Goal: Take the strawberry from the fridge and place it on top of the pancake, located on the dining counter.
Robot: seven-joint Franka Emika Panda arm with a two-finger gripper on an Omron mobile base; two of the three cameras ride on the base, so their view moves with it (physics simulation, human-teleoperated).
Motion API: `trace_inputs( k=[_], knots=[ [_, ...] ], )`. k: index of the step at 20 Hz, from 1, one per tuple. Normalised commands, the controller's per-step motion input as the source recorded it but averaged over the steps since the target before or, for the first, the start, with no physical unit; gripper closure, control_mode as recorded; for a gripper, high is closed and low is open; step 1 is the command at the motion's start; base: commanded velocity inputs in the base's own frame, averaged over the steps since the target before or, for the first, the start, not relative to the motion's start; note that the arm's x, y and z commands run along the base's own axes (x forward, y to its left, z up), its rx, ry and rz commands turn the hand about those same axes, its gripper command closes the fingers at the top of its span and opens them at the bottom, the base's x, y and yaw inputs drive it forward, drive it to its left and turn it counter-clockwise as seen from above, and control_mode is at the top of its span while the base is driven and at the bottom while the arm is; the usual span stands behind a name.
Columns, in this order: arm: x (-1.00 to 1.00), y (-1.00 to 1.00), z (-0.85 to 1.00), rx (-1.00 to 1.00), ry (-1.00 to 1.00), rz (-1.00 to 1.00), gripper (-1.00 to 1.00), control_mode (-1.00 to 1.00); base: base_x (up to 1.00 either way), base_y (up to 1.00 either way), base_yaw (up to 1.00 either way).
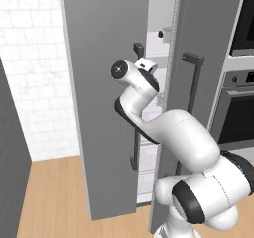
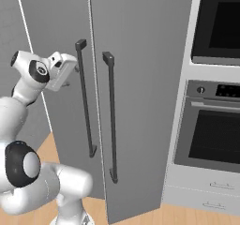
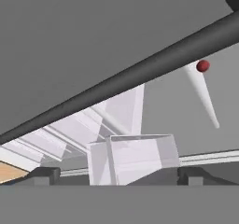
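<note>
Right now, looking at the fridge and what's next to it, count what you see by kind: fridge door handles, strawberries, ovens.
Fridge door handles: 2, one and the other
Strawberries: 1, the strawberry
Ovens: 2, the upper oven and the lower oven
Total: 5

No readable text, labels or numbers appear on anything here

left base: behind arm, faces fridge [image 1: 114, 83], door gap at 12 o'clock | right base: same fridge, handles [image 2: 84, 97] near | hand: close under handle bar [image 3: 116, 83], facing shelves [image 3: 133, 157]
</note>
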Motion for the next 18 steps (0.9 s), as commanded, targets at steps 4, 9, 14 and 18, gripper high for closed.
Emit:
trace_inputs(
  k=[4, 9, 14, 18],
  knots=[
    [0.45, -0.08, -0.04, -0.03, 0.07, -0.01, -1.00, -1.00, 0.00, 0.00, 0.00],
    [0.22, -0.37, 0.00, 0.00, 0.04, 0.00, -1.00, -1.00, 0.00, 0.00, 0.00],
    [0.12, -0.42, 0.00, 0.00, 0.04, 0.00, -1.00, -1.00, 0.00, 0.00, 0.00],
    [0.14, -0.34, -0.01, 0.00, 0.07, 0.00, -1.00, -1.00, 0.00, 0.00, 0.00]
  ],
)
